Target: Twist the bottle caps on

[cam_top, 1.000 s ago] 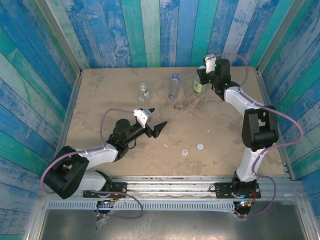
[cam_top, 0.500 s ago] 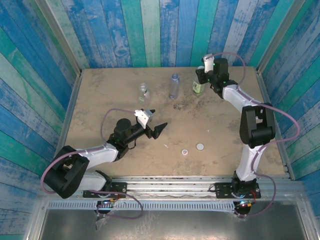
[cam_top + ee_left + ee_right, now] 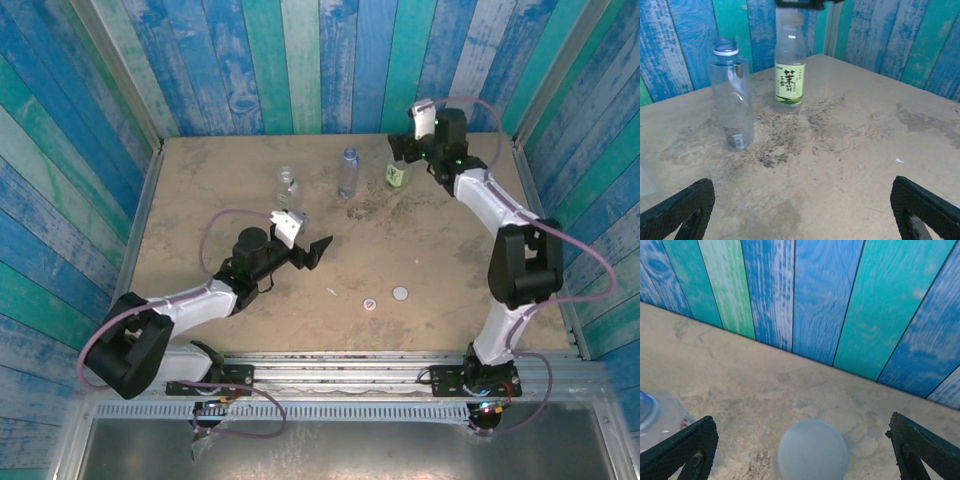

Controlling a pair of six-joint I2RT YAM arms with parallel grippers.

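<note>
The right gripper [image 3: 802,426] hangs directly above the green-label bottle [image 3: 789,75]. Its jaws are spread wide on either side of the pale cap [image 3: 812,452] that sits on the bottle's neck. Whether that cap is threaded home or only resting there cannot be told from these views.

The main risk is that nothing steadies the bottle. The left gripper [image 3: 308,238], also spread and holding nothing, is well apart from the green-label bottle on the table [image 3: 450,250]. A twist on the cap may therefore spin the whole light bottle instead of tightening, and an off-centre squeeze could topple it.

The open-necked blue-tinted bottle [image 3: 734,107] stands just beside the green-label bottle, so a fall could knock it over. The clear bottle [image 3: 288,186] stands beyond that. Two loose caps [image 3: 370,303] [image 3: 400,293] lie far from the green-label bottle, not yet picked up.
</note>
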